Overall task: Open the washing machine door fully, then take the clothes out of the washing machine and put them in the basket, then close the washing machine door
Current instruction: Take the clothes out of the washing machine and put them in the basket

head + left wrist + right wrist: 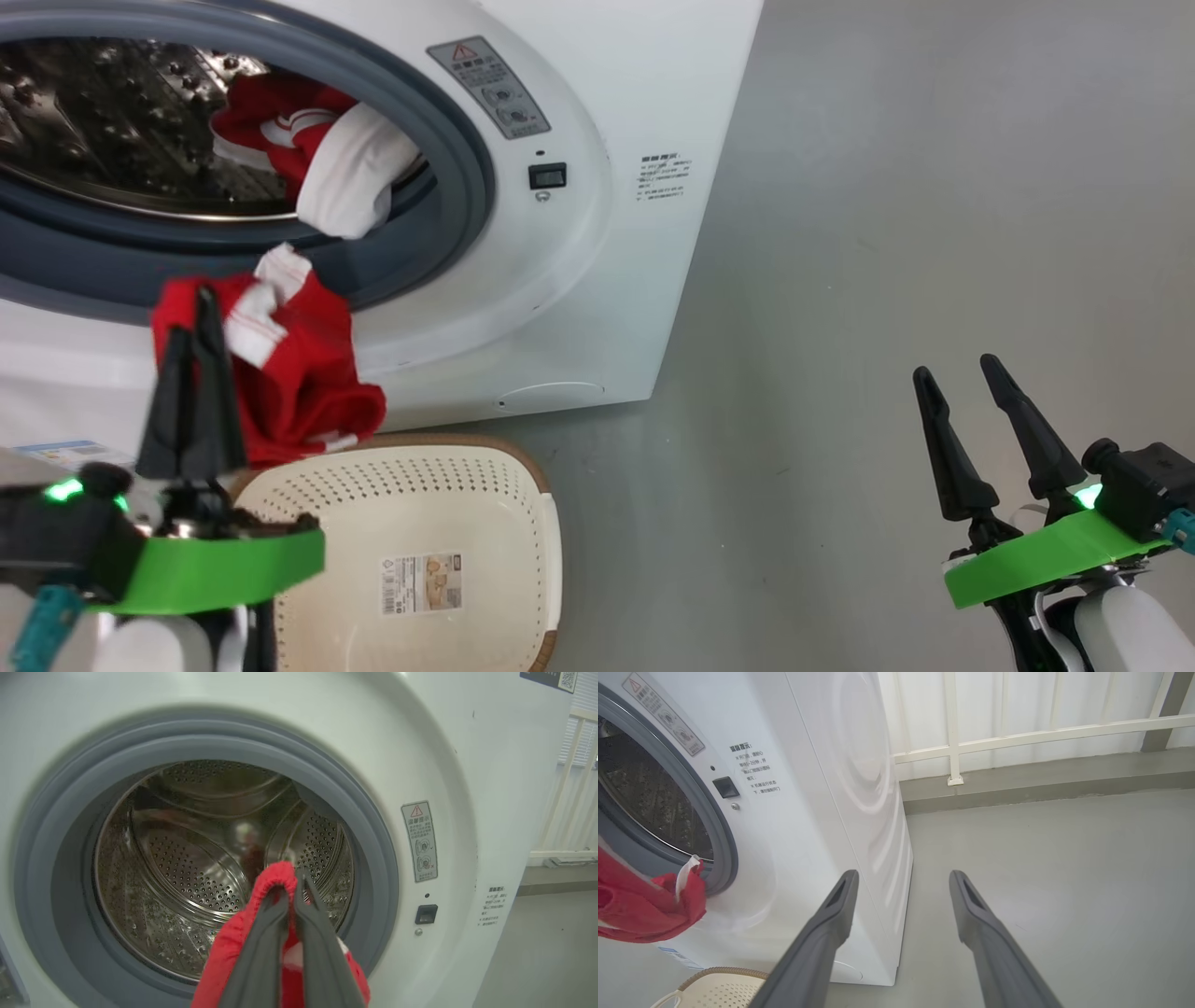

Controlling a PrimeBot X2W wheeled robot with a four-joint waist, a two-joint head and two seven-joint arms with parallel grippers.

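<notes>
The washing machine [597,233] has its mouth uncovered, so the step in hand is the unloading: carrying clothes from the drum [112,121] to the basket [546,523]. The left end effector [191,313] is clamped shut on a red garment [299,373] with white bands. The left wrist view shows the fabric folded over the tips of the two closed fingers. The garment hangs in the air in front of the lower part of the grey gasket [467,187], with its bottom hem near the basket's far rim; whether it touches that rim I cannot tell. The basket stands on the floor [887,233] just in front of the machine, and nothing lies in the part of it that shows. A second heap of red and white clothes [280,121] lies in the drum, a white part of it draped over the gasket's lip. The right end effector [956,367] hovers over bare floor well to the right with its fingers spread wide and nothing between them. The next move probably calls for bringing the left arm back and down until the garment hangs over the middle of the basket, then parting the fingers to drop it. After that comes a reach for the heap in the drum, and the washing machine door is closed last.
</notes>
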